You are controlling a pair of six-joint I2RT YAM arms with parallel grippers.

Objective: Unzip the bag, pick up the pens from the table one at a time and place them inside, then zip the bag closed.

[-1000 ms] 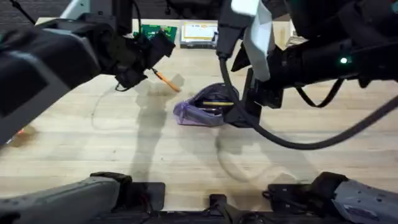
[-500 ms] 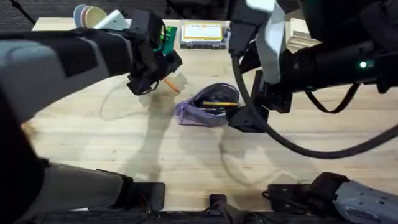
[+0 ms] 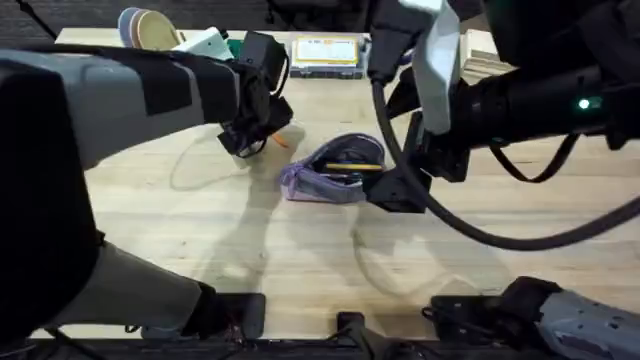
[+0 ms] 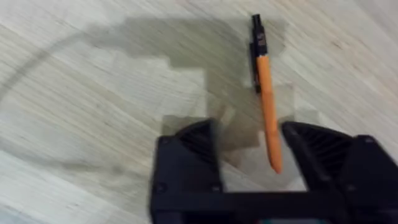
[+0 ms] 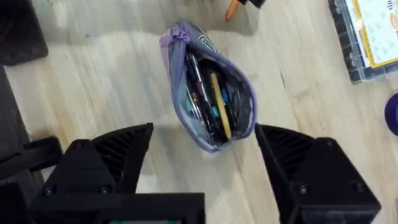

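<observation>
Currently left gripper [image 4: 245,155] partly open and closing, straddling orange pen [image 4: 266,102] on table [image 4: 93,93]; right gripper [image 5: 202,155] open above unzipped bag [image 5: 211,106], holding nothing.

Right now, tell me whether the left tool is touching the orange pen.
Cannot tell. In the left wrist view the orange pen lies on the table between the open left tool, its end close beside one finger; no plain gap or contact shows.

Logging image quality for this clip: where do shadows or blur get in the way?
Overhead: the left arm rises close under the camera, large and blurred, and hides the table's left part. Left wrist: the hand casts a blocky shadow across the orange pen, which stays readable. Right wrist: the open bag is evenly lit, contents clear.
</observation>
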